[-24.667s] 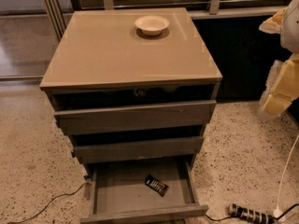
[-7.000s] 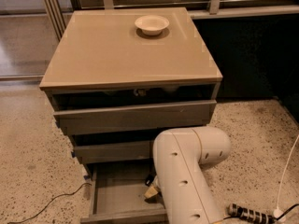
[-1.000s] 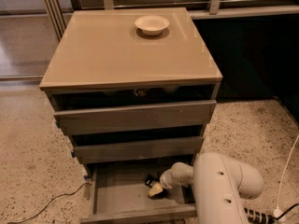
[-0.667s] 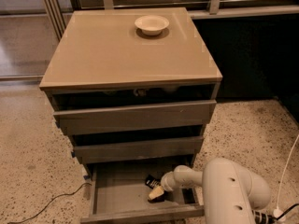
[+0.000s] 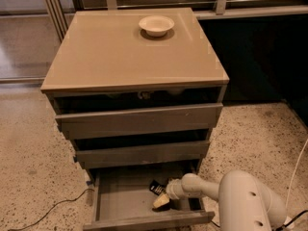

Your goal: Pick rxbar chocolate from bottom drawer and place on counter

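The bottom drawer [image 5: 120, 198] is pulled open at the foot of the grey cabinet. The rxbar chocolate [image 5: 155, 187], a small black wrapper, lies on the drawer floor near the back right, partly hidden by my wrist. My gripper [image 5: 162, 202] reaches into the drawer from the lower right, its tan tip just in front of and touching or nearly touching the bar. My white arm [image 5: 245, 201] fills the lower right corner. The tan counter [image 5: 125, 57] tops the cabinet.
A cream bowl [image 5: 156, 25] stands at the back of the counter. Two grey drawers [image 5: 139, 120] sit slightly open above the bottom one. A dark cable [image 5: 53, 208] lies on the terrazzo floor at the left, and a white cable [image 5: 296, 177] hangs at the right.
My arm has swung right and lower in the view. The gripper stays inside the bottom drawer beside the black bar, which has not visibly moved.
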`<control>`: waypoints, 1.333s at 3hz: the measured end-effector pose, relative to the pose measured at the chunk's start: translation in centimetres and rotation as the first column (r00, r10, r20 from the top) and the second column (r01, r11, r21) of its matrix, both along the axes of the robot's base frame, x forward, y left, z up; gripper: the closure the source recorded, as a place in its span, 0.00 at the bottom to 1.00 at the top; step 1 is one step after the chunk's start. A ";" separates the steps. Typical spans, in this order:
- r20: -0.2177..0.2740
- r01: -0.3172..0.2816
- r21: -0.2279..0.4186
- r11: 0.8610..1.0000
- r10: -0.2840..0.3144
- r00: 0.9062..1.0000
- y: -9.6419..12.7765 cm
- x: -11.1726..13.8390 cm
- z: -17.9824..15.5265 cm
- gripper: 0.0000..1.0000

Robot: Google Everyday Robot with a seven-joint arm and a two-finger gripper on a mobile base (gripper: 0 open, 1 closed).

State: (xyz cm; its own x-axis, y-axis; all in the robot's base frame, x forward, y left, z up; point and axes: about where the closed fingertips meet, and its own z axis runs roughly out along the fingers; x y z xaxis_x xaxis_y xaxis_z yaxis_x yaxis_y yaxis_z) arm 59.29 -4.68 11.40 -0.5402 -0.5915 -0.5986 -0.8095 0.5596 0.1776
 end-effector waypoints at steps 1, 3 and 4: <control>0.086 -0.042 -0.017 0.999 0.043 0.995 0.5 -0.3 1.1 0.04; 0.187 -0.065 -0.066 0.996 0.077 0.979 1.1 -0.6 1.8 0.07; 0.205 -0.058 -0.081 0.995 0.074 0.976 1.0 -0.6 1.6 0.08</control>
